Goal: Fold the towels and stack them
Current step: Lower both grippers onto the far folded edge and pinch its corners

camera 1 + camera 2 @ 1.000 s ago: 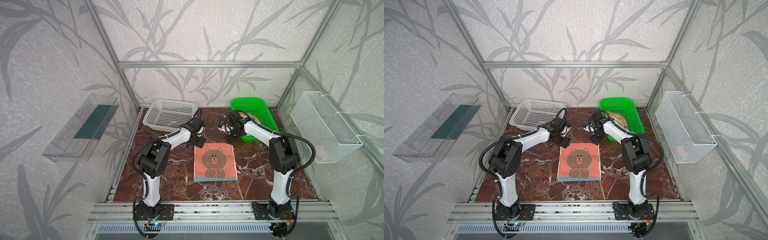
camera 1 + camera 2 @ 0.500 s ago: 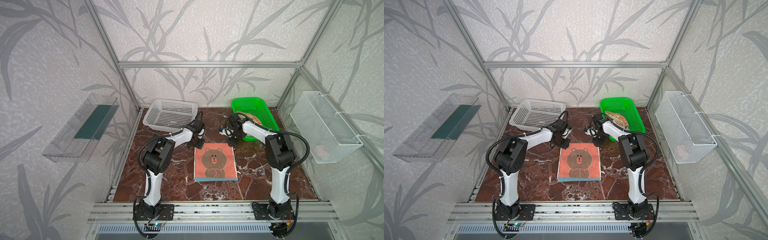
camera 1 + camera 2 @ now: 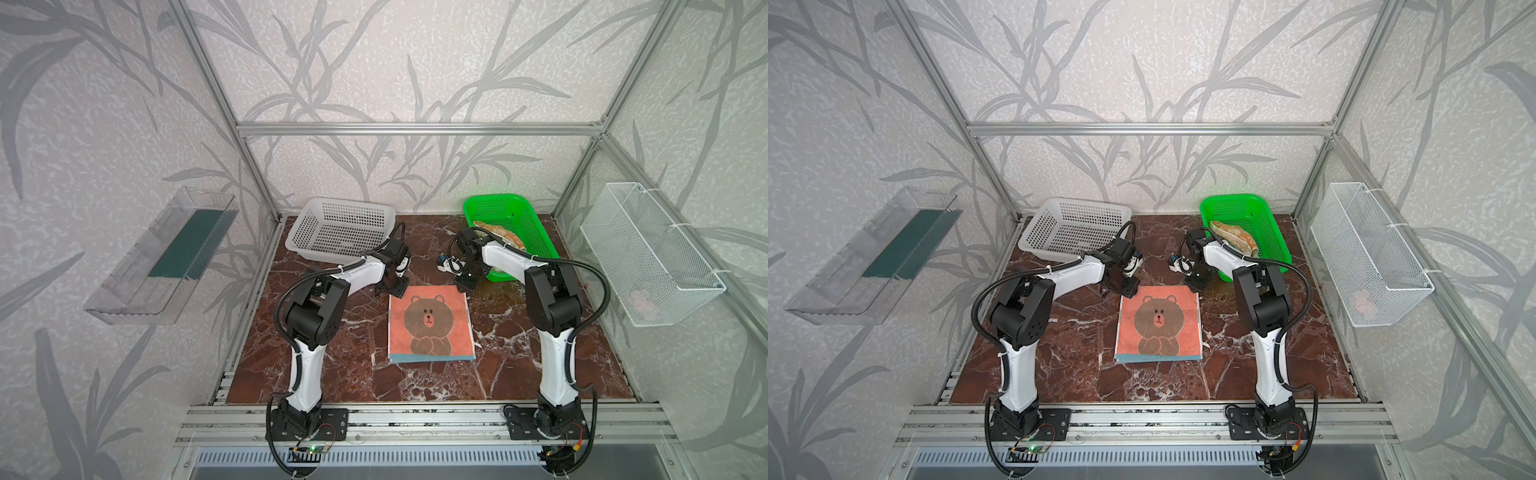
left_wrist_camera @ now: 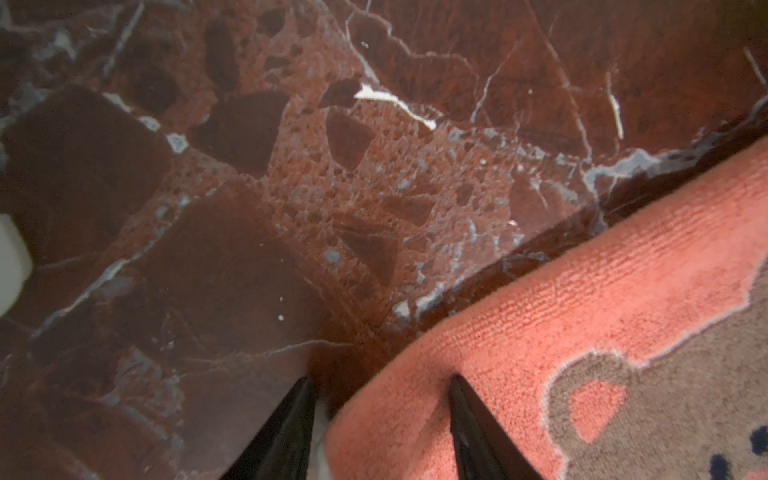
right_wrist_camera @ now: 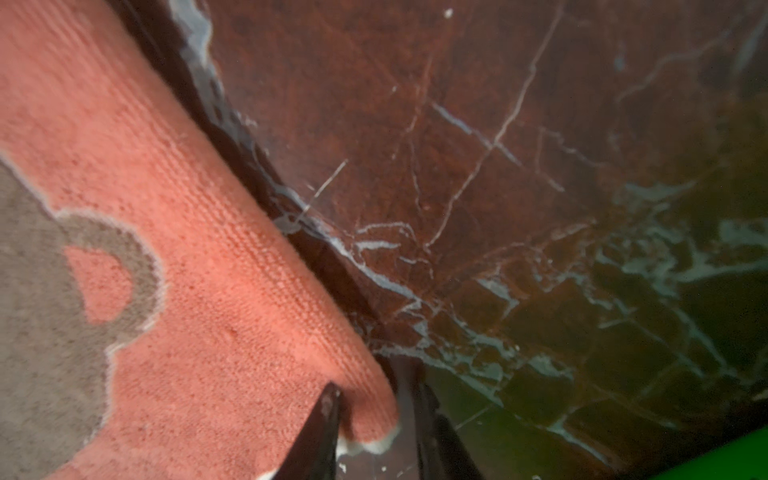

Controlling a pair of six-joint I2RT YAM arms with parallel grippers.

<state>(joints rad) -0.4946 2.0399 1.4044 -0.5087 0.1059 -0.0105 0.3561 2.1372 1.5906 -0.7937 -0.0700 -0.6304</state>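
Corners of pink towel point(image 3: 430, 322): left gripper point(image 4: 381, 380) straddles, apart; right gripper point(image 5: 374, 386) pinches.

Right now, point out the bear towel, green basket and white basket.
bear towel point(image 3: 426, 318), in a top view, bear's face
green basket point(image 3: 513, 212), in a top view, bare floor
white basket point(image 3: 340, 228), in a top view, bare floor
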